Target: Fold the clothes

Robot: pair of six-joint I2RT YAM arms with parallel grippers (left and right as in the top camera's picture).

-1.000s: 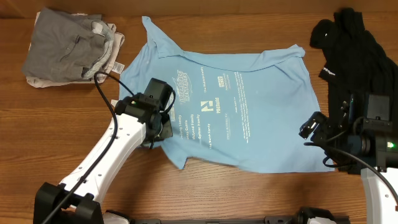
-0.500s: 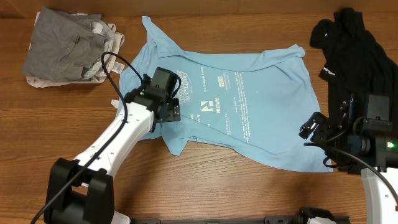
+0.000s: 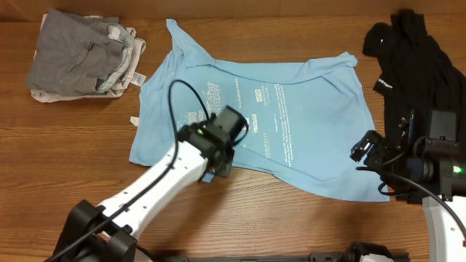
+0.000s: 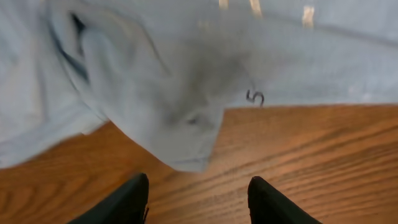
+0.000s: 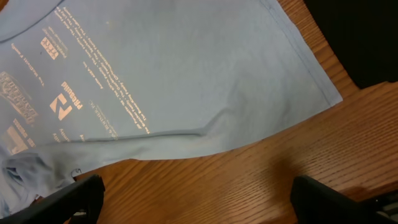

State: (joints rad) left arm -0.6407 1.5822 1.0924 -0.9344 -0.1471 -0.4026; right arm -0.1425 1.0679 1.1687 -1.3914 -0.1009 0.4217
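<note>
fingers of my left gripper (image 4: 198, 182) spread apart, empty; my right gripper (image 5: 198, 186) gapes too. soft, creased blue tee (image 3: 306, 124) lies on grained wood table (image 3: 65, 167), long axis left-right.

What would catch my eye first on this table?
The light blue T-shirt spread in the middle, its near edge bunched just ahead of the open left gripper. A black garment heap lies at the back right, a folded grey pile at the back left.
</note>
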